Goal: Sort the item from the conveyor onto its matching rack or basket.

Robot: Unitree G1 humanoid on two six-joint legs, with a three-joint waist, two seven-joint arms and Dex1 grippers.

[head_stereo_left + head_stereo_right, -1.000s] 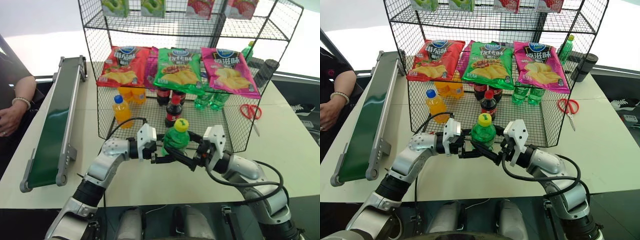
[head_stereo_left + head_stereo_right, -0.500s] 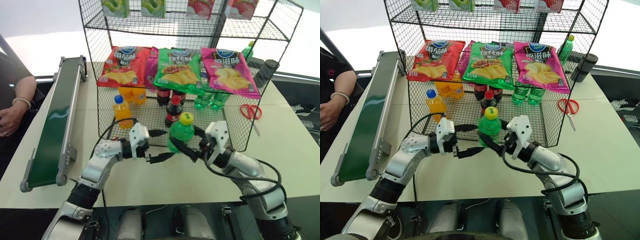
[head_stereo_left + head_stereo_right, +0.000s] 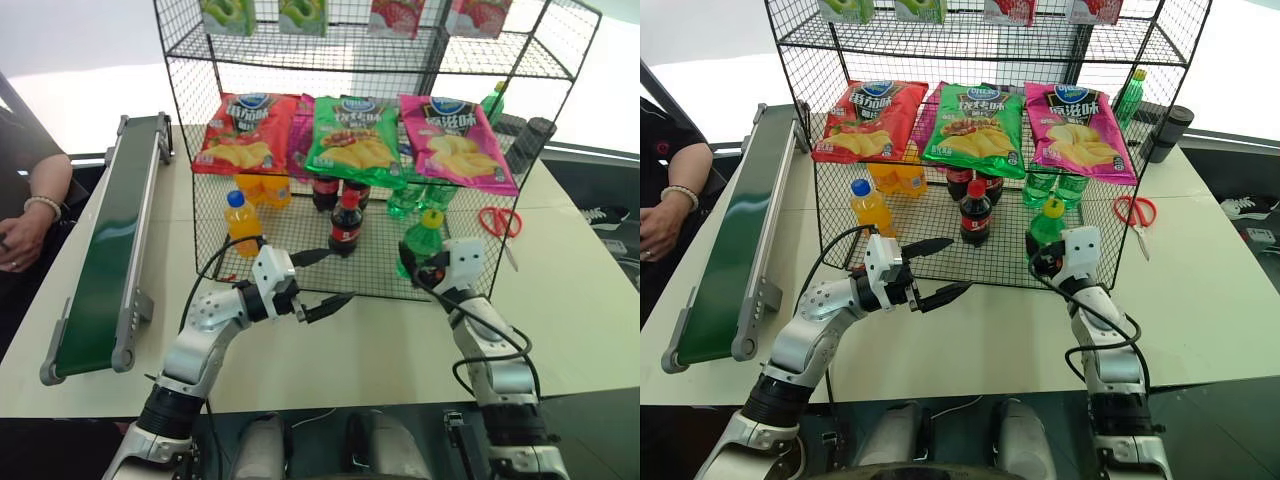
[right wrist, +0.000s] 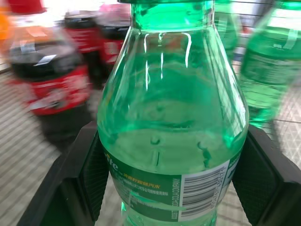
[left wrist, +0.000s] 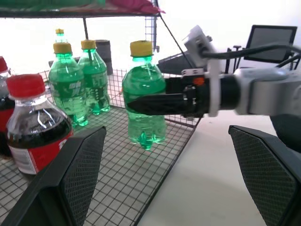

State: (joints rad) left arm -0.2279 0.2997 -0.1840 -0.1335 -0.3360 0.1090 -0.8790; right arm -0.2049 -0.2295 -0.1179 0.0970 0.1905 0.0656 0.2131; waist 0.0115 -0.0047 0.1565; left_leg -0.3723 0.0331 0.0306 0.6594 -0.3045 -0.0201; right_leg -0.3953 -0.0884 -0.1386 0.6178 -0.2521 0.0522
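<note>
White table [image 3: 590, 290], right end effector [image 3: 432, 268] gripping green bottle [image 3: 420, 242] by rack [image 3: 330, 150].

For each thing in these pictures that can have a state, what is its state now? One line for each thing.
Green soda bottle: capped, upright, held off the wire floor at the rack's front edge.
Right gripper: shut on the green soda bottle.
Left gripper: open, empty, apart from the bottle.
Rack: standing on the table, crisp bags hung on it.
Cola bottle: capped, standing upright in the rack.
Orange-drink bottle: capped, standing upright.
Conveyor: nothing lying on its belt.
Scissors: lying flat on the table.
</note>
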